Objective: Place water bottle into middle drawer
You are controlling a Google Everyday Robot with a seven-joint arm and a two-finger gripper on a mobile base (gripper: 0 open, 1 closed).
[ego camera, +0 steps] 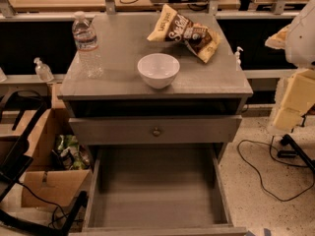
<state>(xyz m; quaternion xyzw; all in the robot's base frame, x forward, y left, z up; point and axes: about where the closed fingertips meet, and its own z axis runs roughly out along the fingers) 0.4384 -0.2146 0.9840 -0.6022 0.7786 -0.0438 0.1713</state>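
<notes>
The water bottle (87, 45), clear and ribbed with a white cap and a pale label band, stands upright on the left side of the grey cabinet top (123, 38). The middle drawer (155, 193) is pulled out below, and its bare grey floor holds nothing. My gripper (291, 100) shows as cream-coloured blocks at the right edge of the camera view, beside the cabinet's right side. It is far from the bottle and holds nothing that I can see.
A white bowl (158, 70) stands at the front middle of the top, with a chip bag (184, 32) behind it. A shut drawer front with a round knob (156, 130) is above the open drawer. A small pump bottle (43, 70), a cardboard box (54, 181) and a black frame (15, 156) are at left. Cables (261, 173) lie on the floor at right.
</notes>
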